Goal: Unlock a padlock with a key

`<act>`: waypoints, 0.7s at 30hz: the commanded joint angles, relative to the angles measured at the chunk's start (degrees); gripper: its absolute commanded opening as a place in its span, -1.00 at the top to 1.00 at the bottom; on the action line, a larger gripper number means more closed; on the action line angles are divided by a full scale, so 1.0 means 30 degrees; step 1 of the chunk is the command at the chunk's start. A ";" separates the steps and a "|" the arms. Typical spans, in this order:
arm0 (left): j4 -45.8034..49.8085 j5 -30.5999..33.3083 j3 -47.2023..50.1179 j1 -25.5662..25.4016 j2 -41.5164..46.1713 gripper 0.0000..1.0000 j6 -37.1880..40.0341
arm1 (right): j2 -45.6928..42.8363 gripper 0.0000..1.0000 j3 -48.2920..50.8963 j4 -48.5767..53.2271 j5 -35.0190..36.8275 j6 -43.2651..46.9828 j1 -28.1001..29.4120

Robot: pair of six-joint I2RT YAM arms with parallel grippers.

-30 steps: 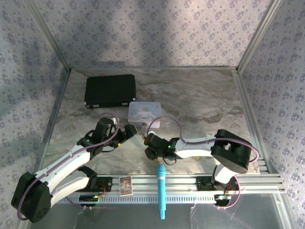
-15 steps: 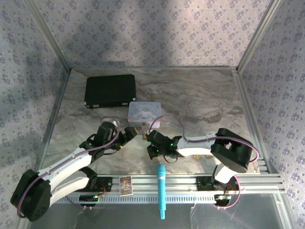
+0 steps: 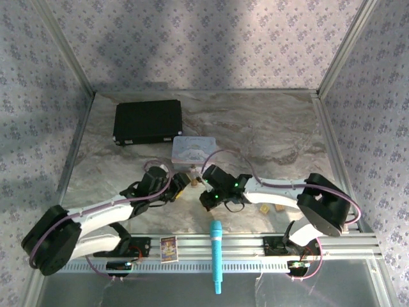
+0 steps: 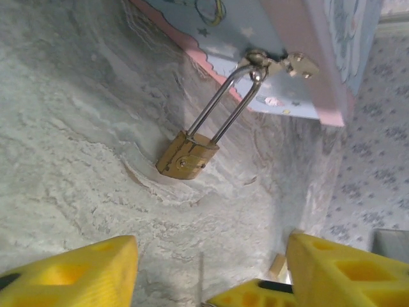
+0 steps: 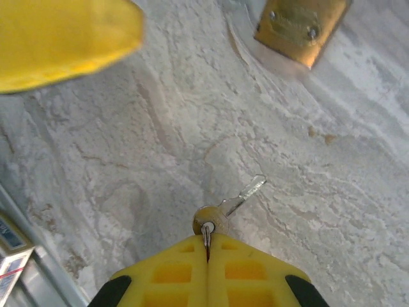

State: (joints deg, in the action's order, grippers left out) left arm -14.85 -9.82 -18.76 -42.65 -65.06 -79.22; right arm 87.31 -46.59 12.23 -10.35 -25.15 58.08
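Note:
The padlock (image 4: 187, 155) is a small brass body lying on the marble, its long steel shackle hooked through the hasp (image 4: 257, 61) of the pastel tin (image 4: 300, 38). My left gripper (image 4: 208, 268) stands open just short of the lock, nothing between its yellow fingers (image 4: 70, 272). My right gripper (image 5: 208, 240) is shut on the ring of the small silver key (image 5: 227, 208), whose blade points toward the padlock (image 5: 300, 25) ahead. From above, both grippers, left (image 3: 181, 188) and right (image 3: 203, 187), meet in front of the tin (image 3: 193, 149).
A black case (image 3: 147, 121) lies at the back left. Small tan blocks (image 3: 271, 208) sit by the right arm. A turquoise object (image 3: 216, 256) and a small card (image 3: 168, 248) rest on the front rail. The left gripper's finger (image 5: 64, 38) hangs close beside the right gripper.
The left arm has swung right and forward to the padlock, its jaws narrowing. The right gripper has shut on the key and shifted slightly right.

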 commanded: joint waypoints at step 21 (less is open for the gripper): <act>-0.8560 -0.1789 -0.1686 -0.2329 -0.5135 0.26 -0.6708 | -0.3403 0.96 -0.1760 0.2729 0.0822 0.0621 -0.0344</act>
State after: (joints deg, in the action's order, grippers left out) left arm -36.77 -13.96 -22.39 -49.17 -79.85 -97.19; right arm 79.37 -52.05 21.30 -9.65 -22.87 57.47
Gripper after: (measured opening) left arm 0.386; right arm 0.052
